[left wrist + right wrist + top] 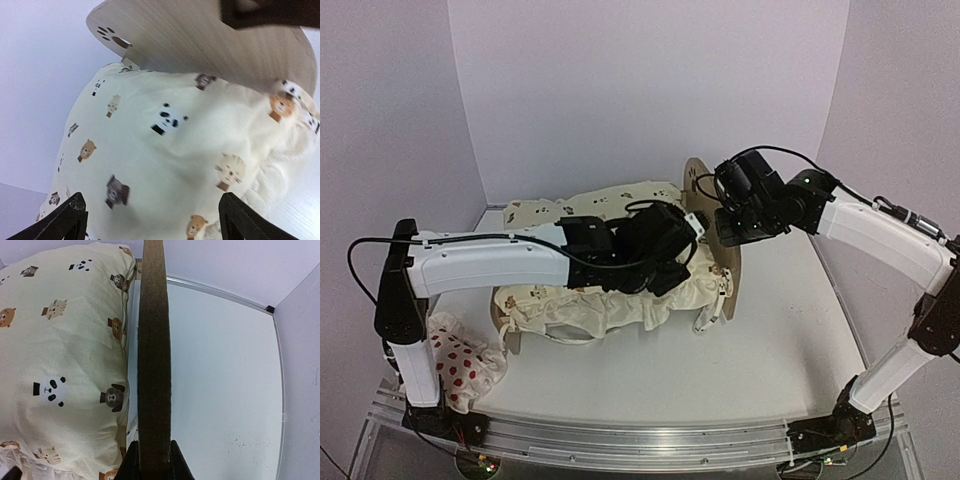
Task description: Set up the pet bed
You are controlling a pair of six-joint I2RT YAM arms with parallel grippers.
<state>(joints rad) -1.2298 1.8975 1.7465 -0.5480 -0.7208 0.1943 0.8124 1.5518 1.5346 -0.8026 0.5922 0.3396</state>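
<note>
- White worktop (790,330), pale walls behind: the pet bed (732,278) is set mid-surface, its headboard (153,340) to the right.
- Cream animal-print cushion (610,305) is laid across it.
- Red-spotted pillow (460,365) is seen near-left.
- Over the cushion, the left gripper (152,217) is spread wide, nothing held.
- On the headboard's edge, the right gripper (152,462) is clamped.

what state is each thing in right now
bed, standing, headboard upright, cushion on it
cushion, rumpled, lying on the bed against the headboard
spotted pillow, off the bed, on the table at near left
left hand, open above the cushion, holding nothing
right hand, shut on the bed's headboard, top edge
</note>
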